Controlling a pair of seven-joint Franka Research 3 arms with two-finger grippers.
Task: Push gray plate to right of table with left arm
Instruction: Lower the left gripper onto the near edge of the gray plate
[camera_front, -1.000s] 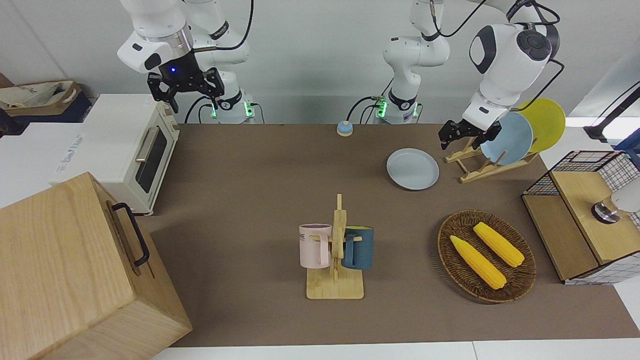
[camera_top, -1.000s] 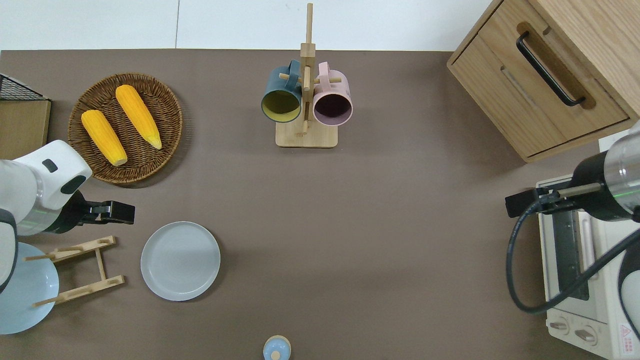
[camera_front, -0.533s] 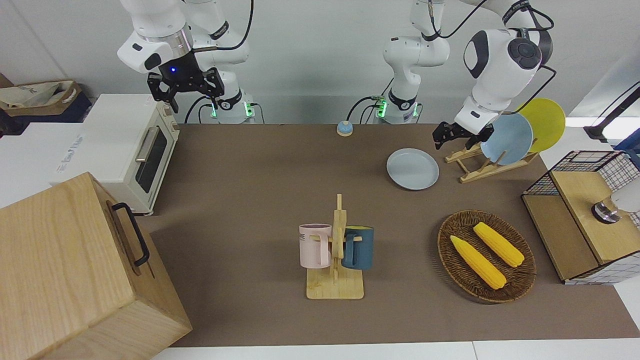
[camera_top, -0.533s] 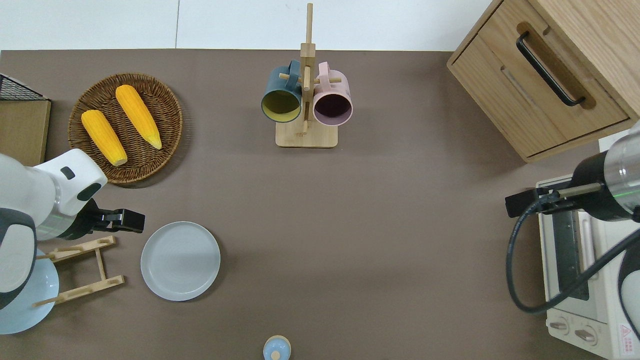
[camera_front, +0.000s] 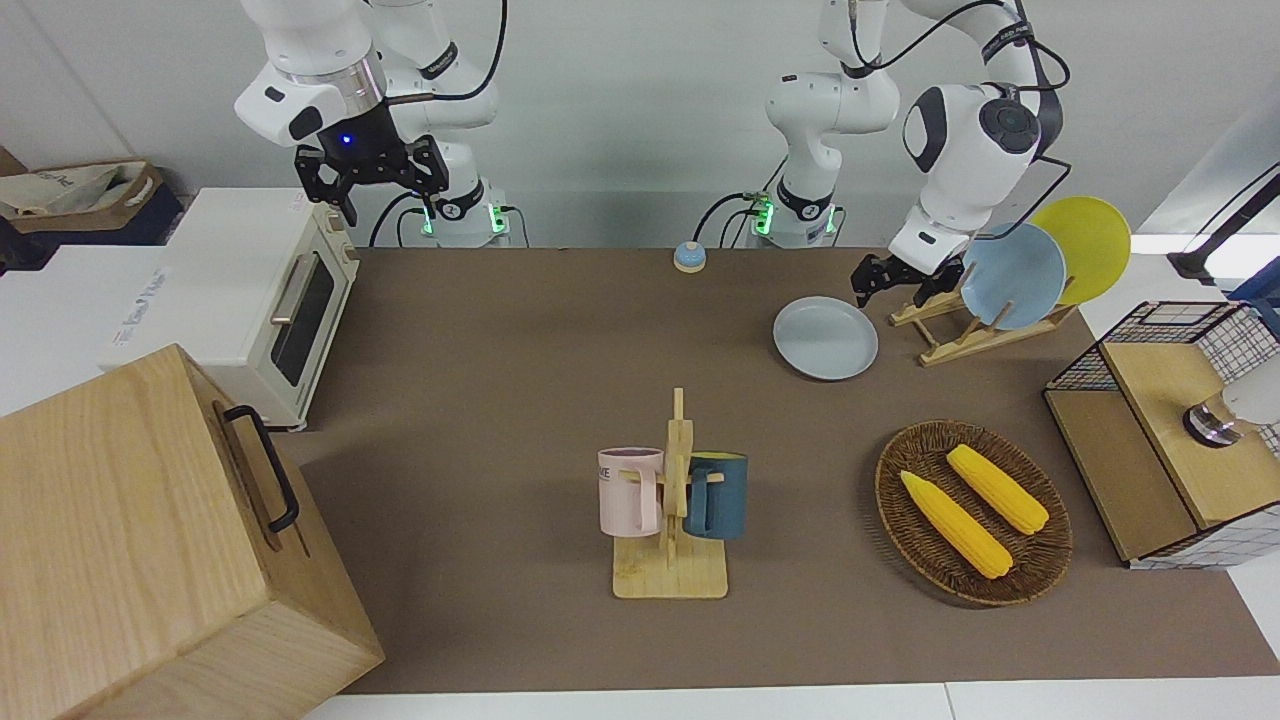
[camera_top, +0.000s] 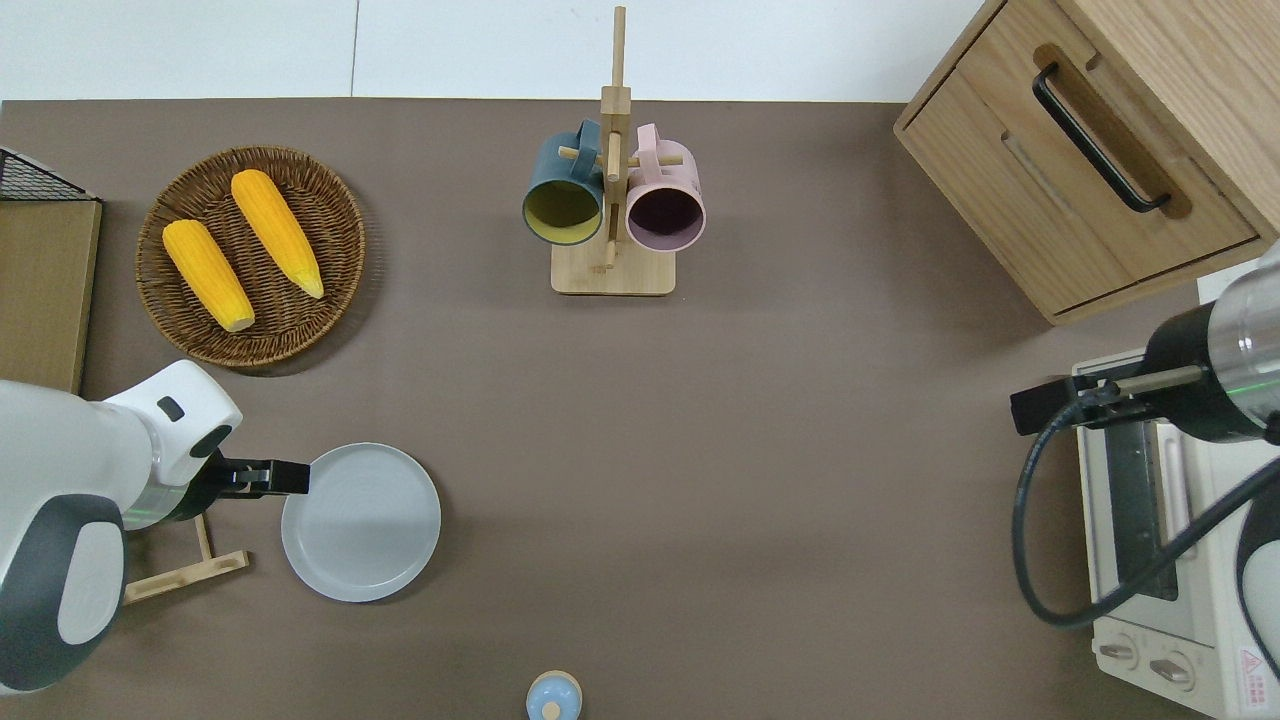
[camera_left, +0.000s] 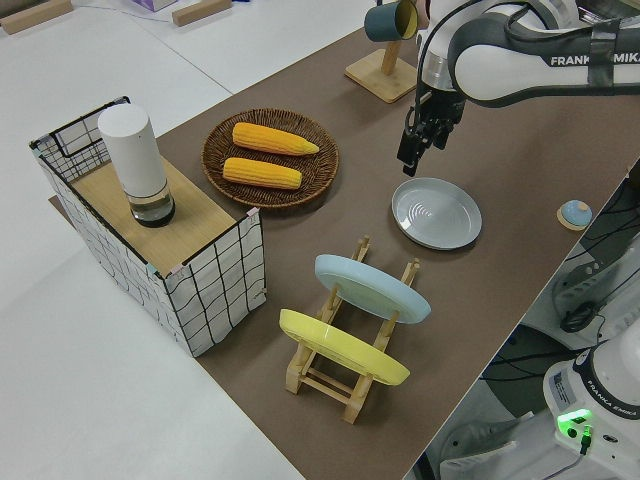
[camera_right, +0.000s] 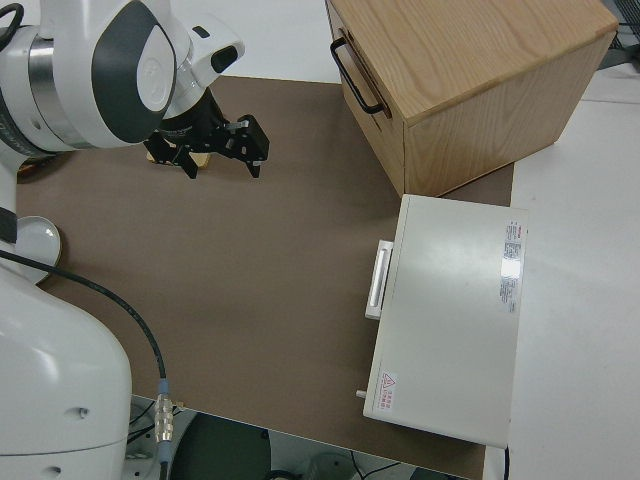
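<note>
The gray plate (camera_front: 826, 338) lies flat on the brown table (camera_front: 500, 400), toward the left arm's end and near the robots; it also shows in the overhead view (camera_top: 360, 521) and the left side view (camera_left: 436, 213). My left gripper (camera_top: 298, 478) is open and empty. It hangs well above the plate's rim on the side toward the left arm's end, as the front view (camera_front: 864, 291) and the left side view (camera_left: 408, 158) also show. My right gripper (camera_front: 380, 190) is open and parked.
A wooden dish rack (camera_front: 960, 335) with a light-blue plate (camera_front: 1010, 275) and a yellow plate (camera_front: 1085, 245) stands beside the gray plate. A wicker basket (camera_front: 1050, 550) of corn, a mug rack (camera_front: 670, 500), a bell (camera_front: 688, 257), a toaster oven (camera_front: 265, 290) and a wooden cabinet (camera_front: 130, 540) are also on or by the table.
My left gripper has come down from beside the dish rack and moved toward the robots, nearing the gray plate's rim. The plate has not moved. The right arm is still.
</note>
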